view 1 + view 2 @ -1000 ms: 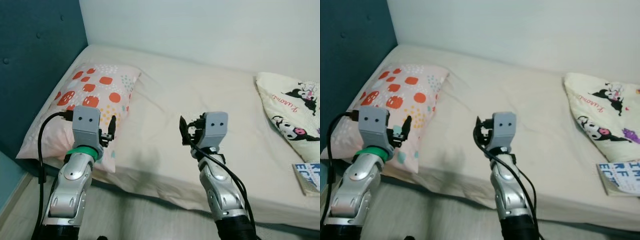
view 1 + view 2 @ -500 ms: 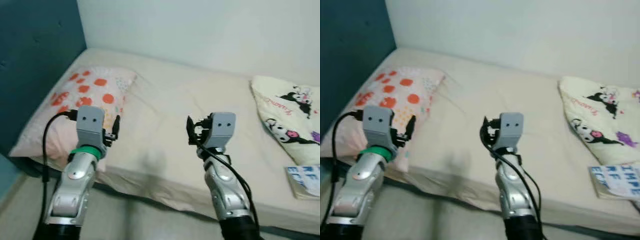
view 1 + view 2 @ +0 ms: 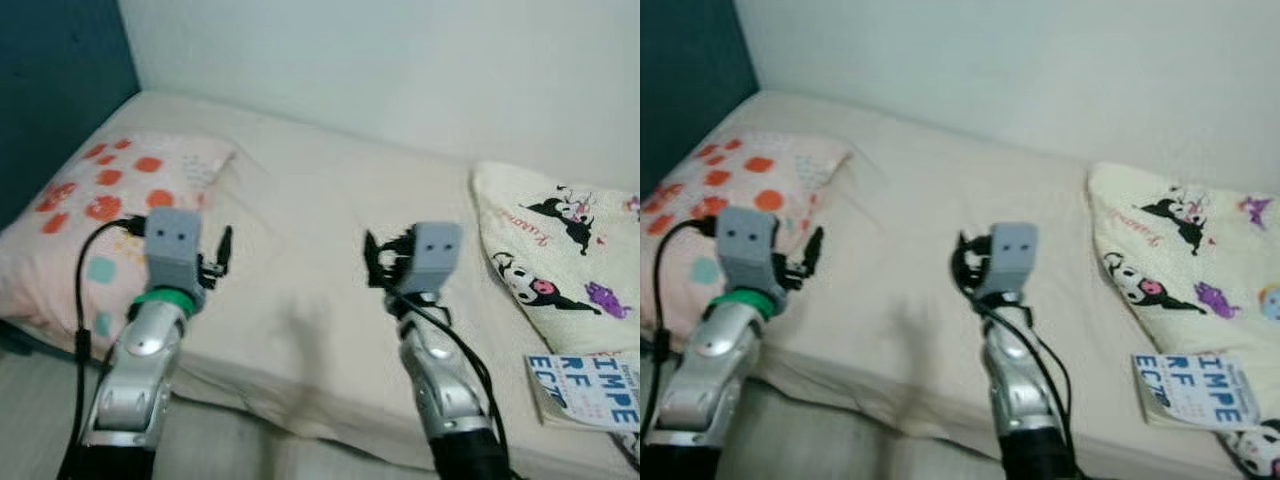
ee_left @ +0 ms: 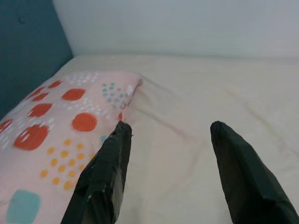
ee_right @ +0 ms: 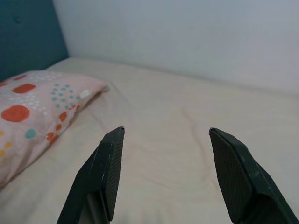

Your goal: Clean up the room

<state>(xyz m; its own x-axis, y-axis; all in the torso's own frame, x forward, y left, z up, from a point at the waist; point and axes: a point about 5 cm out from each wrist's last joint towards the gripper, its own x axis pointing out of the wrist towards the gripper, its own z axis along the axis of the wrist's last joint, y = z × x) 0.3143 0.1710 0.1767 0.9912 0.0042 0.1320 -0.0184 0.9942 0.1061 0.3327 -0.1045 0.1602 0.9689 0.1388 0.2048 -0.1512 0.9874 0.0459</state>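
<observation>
While both grippers, left [image 4: 168, 175] and right [image 5: 163, 175], hung apart and empty over the bed [image 3: 300, 260], the book [image 3: 585, 385] at its right edge seemingly needed collecting next.

A booklet [image 3: 585, 388] lies at the near edge of the bed [image 3: 330, 230], just below the cartoon-print blanket [image 3: 565, 250]. Its cover carries large blue capitals in three lines: the upper reads "IMPE", the middle one "RF", and the lower starts "ECT", the rest running out of frame or too blurred to make out. The blanket bears a short word in red cursive beside a black-and-white cartoon figure, too small and blurred to read.
</observation>
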